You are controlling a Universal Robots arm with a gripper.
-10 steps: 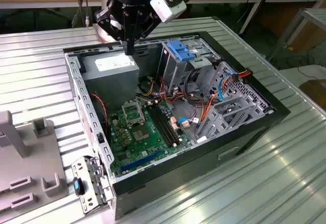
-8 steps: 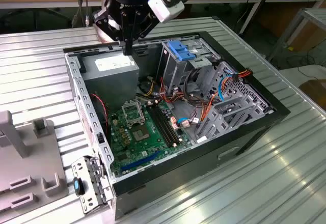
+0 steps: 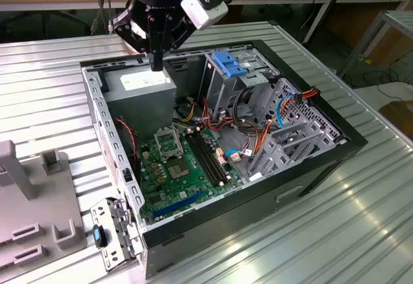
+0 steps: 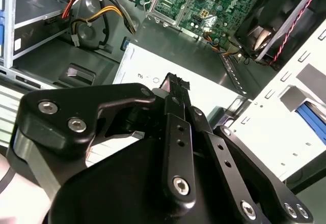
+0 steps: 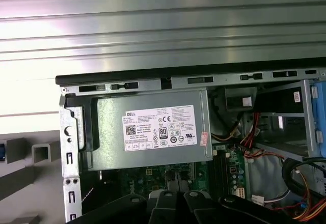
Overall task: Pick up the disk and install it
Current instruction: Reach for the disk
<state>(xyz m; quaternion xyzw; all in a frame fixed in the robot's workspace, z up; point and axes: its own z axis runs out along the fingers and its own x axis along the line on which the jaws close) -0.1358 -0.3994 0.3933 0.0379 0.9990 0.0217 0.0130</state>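
While it hovers over the boxy grey metal power supply (image 3: 145, 91) | black gripper (image 3: 157, 66) | closed tight, holding nothing

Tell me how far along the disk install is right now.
Done: nothing that shows; the drive cage carries a blue bracket, but I can make out no drive body there. In hand: nothing, the tool hangs shut and empty above the power supply. Left: both the pick-up and the install.
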